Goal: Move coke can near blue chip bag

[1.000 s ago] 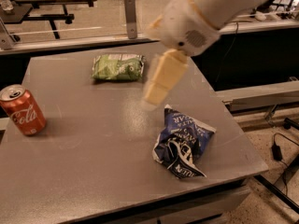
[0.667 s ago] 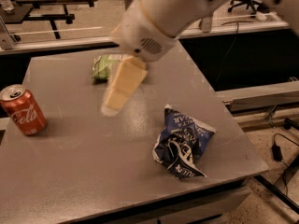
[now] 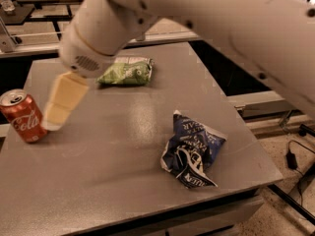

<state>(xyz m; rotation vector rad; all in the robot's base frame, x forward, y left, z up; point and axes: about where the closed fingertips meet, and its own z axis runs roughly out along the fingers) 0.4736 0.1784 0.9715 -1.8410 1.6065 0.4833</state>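
The coke can (image 3: pixel 22 115) stands upright at the left edge of the grey table (image 3: pixel 123 146), red-orange with white script and a silver top. The blue chip bag (image 3: pixel 192 150) lies crumpled at the table's right front, far from the can. My gripper (image 3: pixel 59 106) hangs from the white arm that crosses the view from the upper right. It is just to the right of the can, close beside it, well above the table.
A green chip bag (image 3: pixel 126 71) lies at the back middle of the table. The table's right edge drops to the floor, where black cables (image 3: pixel 295 156) lie. Shelving and rails stand behind the table.
My arm has swung left across the table, from above the blue chip bag's area to just beside the coke can. The can and both bags have not moved.
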